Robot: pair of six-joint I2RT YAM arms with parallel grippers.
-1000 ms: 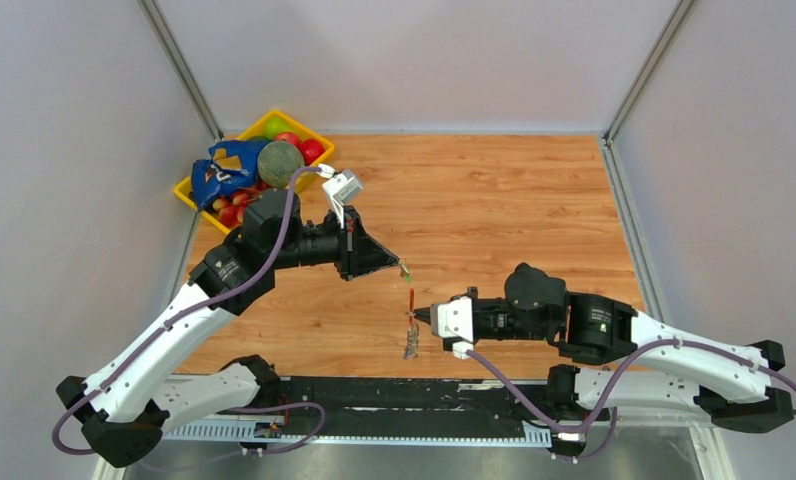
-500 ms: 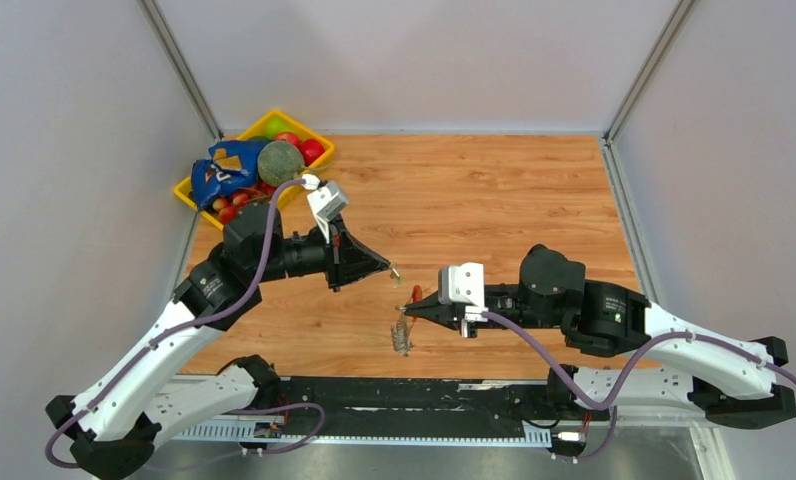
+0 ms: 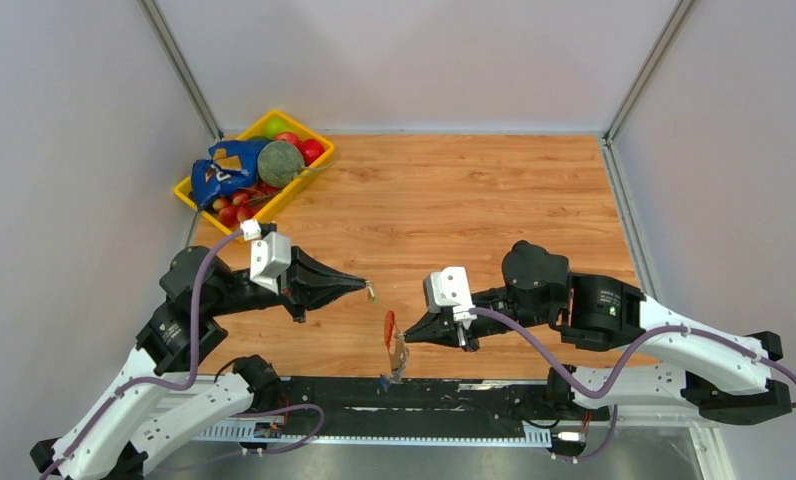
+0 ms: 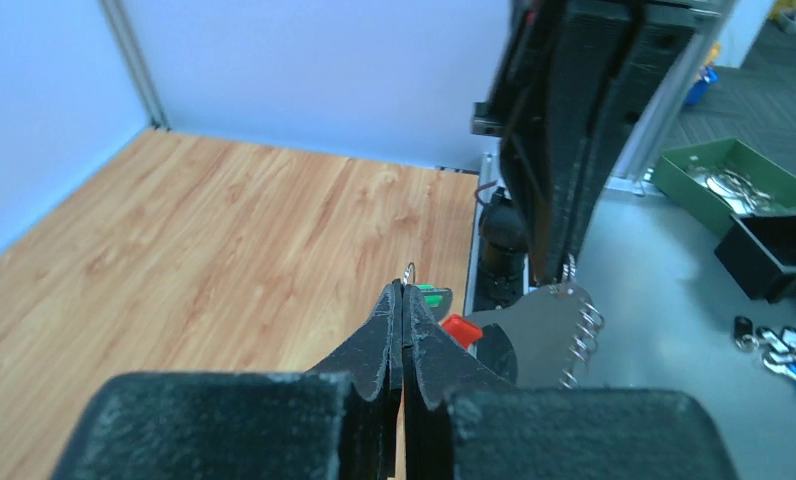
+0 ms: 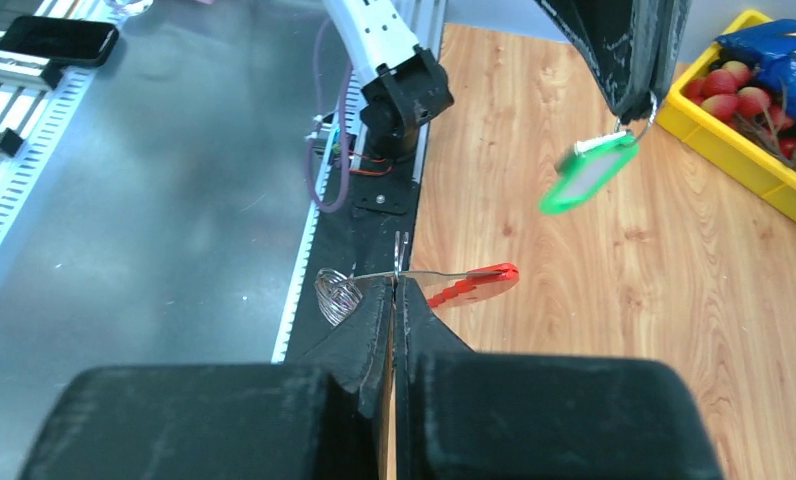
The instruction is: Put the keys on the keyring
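Right now, gripping the small green plastic-capped key [image 5: 586, 178] by the little metal ring at its head, in the clenched left pincer [image 4: 404, 292]; dangling free below the tips, well above the wooden worktop [image 3: 474, 200]. Near it, nipping the keyring [image 5: 454, 285], a red curved plastic clip joined to a silvery metal coil, in the tightly shut right pincer [image 5: 394, 292], at the thin metal between clip and coil, red end nearest the key, coil drooping over the near edge of the wood and the black rail [image 3: 424, 392] there. Not yet joined: clear air between key ring and red clip. Likely next, bringing the two tips together and threading the ring onto the clip. Plenty to go wrong: free-hanging key apt to swing and turn its ring edge-on, so missing the clip; narrow hold on the keyring apt to let it pivot or slip under a sideways push; a drop here probably ending on the rail rather than on the wood. Well apart at the back left, a yellow plastic tray [image 5: 749, 150] of red balls [image 5: 722, 82], no hindrance.
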